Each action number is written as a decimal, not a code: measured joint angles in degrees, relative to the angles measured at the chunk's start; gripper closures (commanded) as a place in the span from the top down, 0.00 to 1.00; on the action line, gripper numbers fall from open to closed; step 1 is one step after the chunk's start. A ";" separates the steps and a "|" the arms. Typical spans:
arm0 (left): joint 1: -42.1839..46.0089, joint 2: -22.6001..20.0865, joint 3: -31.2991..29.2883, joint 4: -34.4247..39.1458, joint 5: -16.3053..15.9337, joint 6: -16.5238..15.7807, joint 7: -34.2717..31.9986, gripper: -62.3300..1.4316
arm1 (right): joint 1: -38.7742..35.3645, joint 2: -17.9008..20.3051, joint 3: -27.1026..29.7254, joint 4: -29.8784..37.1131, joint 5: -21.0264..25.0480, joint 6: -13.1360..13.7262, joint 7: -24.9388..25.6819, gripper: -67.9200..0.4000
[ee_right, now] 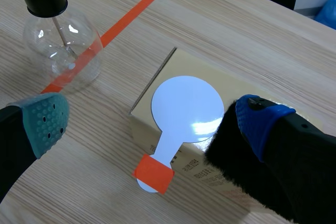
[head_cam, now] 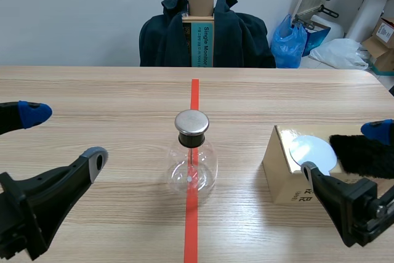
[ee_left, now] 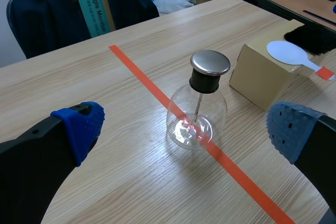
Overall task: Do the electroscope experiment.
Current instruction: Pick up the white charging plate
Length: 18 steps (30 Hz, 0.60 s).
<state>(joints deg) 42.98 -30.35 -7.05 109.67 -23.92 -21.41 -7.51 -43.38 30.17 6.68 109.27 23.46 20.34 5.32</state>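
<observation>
Right end effector (ee_right: 152, 121) spread wide over paddle (ee_right: 187, 109) (atop box (ee_right: 210, 71)).

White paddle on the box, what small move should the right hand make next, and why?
Probably lower the right hand around the taped handle of the white paddle and close. The hand is open above it, and the paddle lies untouched on the cardboard box, handle overhanging the edge.
</observation>
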 measured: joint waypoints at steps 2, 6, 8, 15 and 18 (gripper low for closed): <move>0.00 0.00 0.00 0.00 0.04 0.00 -0.70 1.00 | 0.00 0.00 0.00 0.07 0.81 -1.09 -2.12 1.00; -0.11 0.00 0.00 0.00 0.07 -0.02 -0.61 1.00 | 0.00 0.00 0.00 0.07 0.81 -1.05 -1.33 1.00; -0.13 0.00 0.00 0.00 0.07 0.00 -0.66 1.00 | 0.00 0.00 0.00 0.07 0.81 -1.05 -1.31 1.00; -0.13 0.00 0.00 -0.02 0.07 0.00 -2.10 1.00 | 0.00 0.00 0.00 0.07 0.81 -1.05 -1.33 1.00; -0.13 0.00 0.00 -0.02 0.07 0.00 -2.14 1.00 | 0.00 0.00 0.00 0.07 0.83 -1.05 -1.33 1.00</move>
<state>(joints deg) 42.85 -30.35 -7.05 109.65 -23.86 -21.41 -9.65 -43.38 30.17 6.68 109.34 24.29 19.29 3.99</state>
